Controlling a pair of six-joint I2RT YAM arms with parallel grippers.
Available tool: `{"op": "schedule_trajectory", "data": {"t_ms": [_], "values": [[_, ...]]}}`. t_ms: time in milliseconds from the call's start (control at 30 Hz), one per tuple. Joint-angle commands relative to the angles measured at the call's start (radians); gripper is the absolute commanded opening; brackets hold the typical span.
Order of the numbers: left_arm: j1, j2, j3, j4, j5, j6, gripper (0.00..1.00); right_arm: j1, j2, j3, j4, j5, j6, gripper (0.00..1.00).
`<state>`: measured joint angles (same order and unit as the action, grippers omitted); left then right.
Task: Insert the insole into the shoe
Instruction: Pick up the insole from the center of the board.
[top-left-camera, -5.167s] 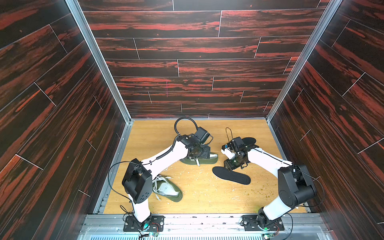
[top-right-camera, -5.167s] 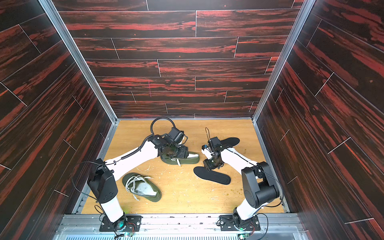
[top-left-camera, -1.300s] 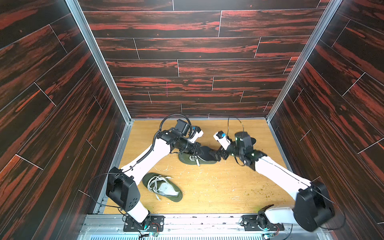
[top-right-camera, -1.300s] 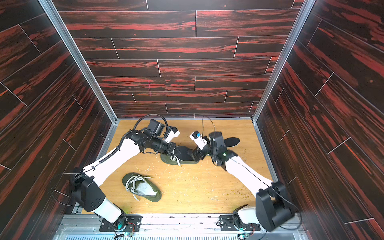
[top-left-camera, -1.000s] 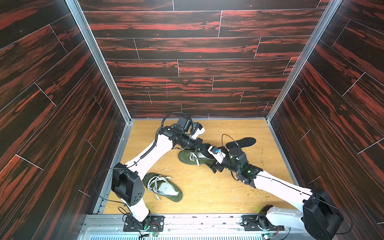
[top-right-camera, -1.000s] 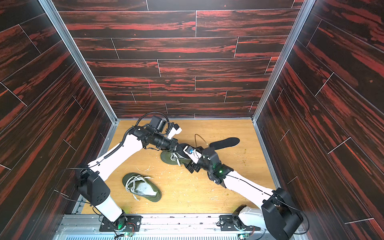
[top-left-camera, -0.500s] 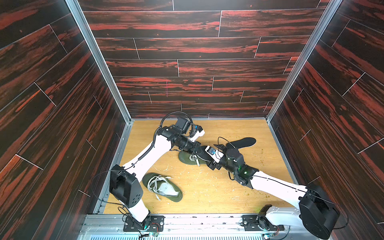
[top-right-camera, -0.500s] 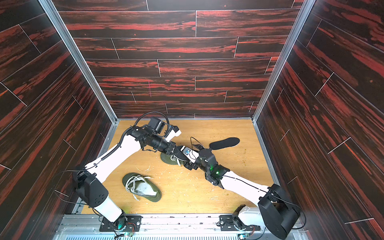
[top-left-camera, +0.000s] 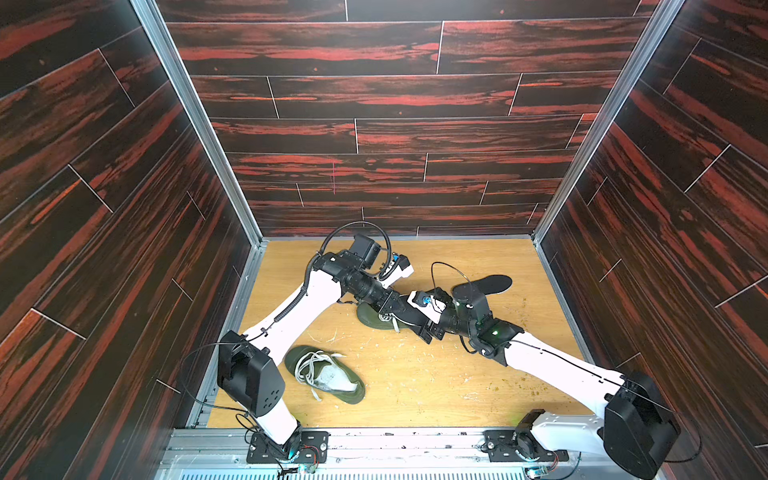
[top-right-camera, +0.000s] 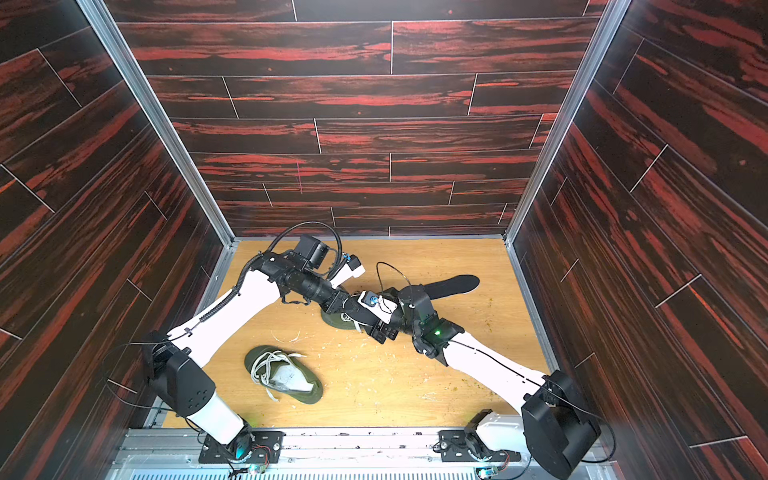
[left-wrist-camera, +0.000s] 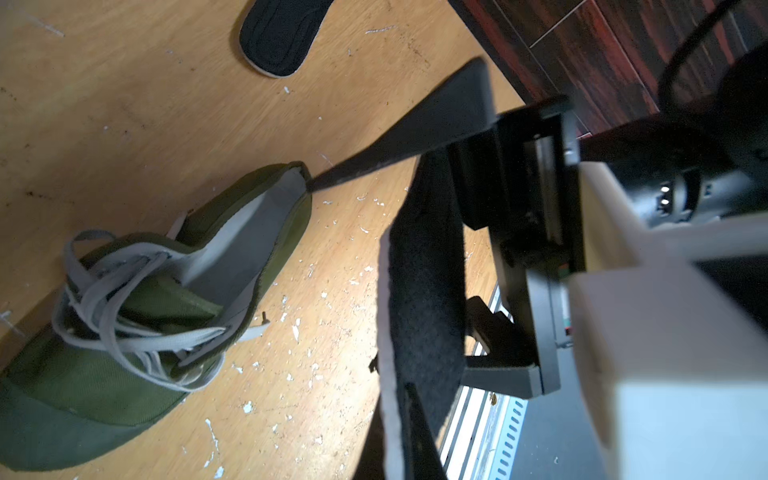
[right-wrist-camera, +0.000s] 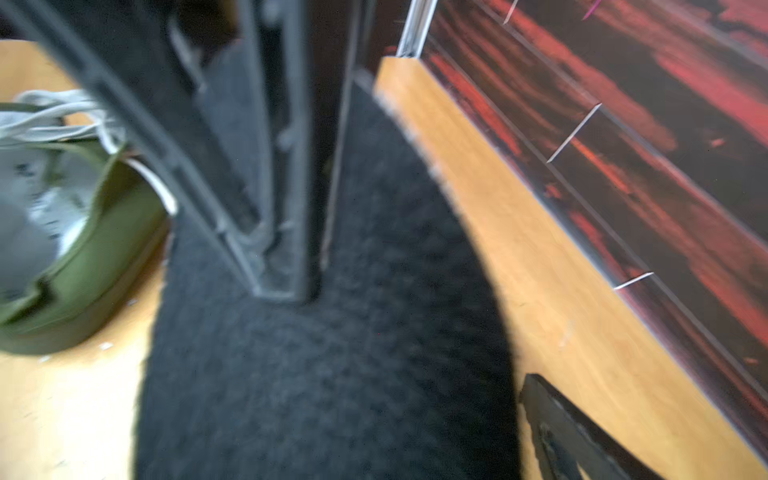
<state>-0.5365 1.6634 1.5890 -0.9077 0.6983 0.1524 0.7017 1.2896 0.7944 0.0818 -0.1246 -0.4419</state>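
Though nothing is inside yet, the insole is held up over the wooden table (top-left-camera: 415, 390), where the green shoe (left-wrist-camera: 145, 316) rests on its sole, its grey inside bare. Above its heel the black insole (left-wrist-camera: 424, 282) is pinched by the closed left gripper (right-wrist-camera: 286, 282). The right gripper (top-left-camera: 428, 330) gapes wide around the insole, gripping nothing. By my reading, the whole insertion remains.

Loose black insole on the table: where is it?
In both top views the loose insole lies flat at the table's far right, just beyond the right arm's wrist.
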Motion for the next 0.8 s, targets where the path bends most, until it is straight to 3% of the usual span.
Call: {"op": "schedule_trajectory", "data": {"t_ms": [0, 200, 533, 767], "values": [[0.001, -0.029, 0.035, -0.002, 0.021, 0.032, 0.00, -0.012, -0.021, 0.031, -0.038, -0.064, 0.023, 0.98], [0.008, -0.030, 0.039, 0.034, -0.007, -0.018, 0.00, -0.028, -0.029, 0.026, -0.008, -0.049, 0.038, 0.95], [0.032, -0.026, 0.038, 0.099, 0.146, -0.186, 0.00, -0.027, -0.014, 0.003, 0.051, 0.035, -0.023, 0.98], [0.033, -0.031, 0.057, 0.012, 0.071, -0.123, 0.00, -0.026, -0.027, -0.011, 0.135, 0.062, -0.034, 0.92]]}}
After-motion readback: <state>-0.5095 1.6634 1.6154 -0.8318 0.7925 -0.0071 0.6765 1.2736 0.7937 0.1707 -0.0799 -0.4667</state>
